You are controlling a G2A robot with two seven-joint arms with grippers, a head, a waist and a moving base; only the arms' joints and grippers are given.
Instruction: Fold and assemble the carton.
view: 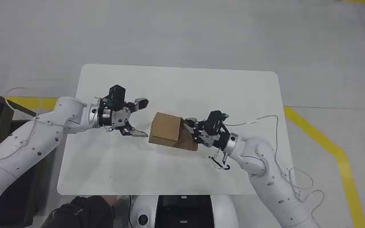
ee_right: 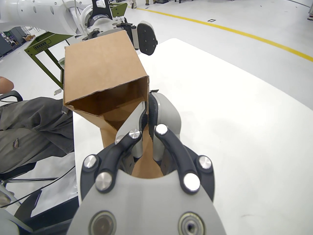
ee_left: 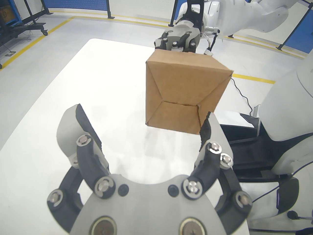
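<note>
A brown carton (view: 166, 129) lies on its side over the middle of the white table (view: 171, 85), its folded end (ee_left: 176, 117) turned toward my left arm. My right gripper (view: 191, 131) is shut on the wall (ee_right: 145, 99) at the carton's open end (ee_right: 107, 103), one finger inside and one outside. My left gripper (view: 138, 118) stands open a short way off the folded end, with nothing between its fingers (ee_left: 80, 125). In the right wrist view the left gripper (ee_right: 144, 37) shows behind the carton. In the left wrist view the right gripper (ee_left: 179, 41) shows behind the carton (ee_left: 185, 91).
A person's dark trouser legs are at the table's near edge. Bare table surface (view: 228, 91) spreads on all sides of the carton. Yellow floor tape (view: 319, 137) runs past the table's right side.
</note>
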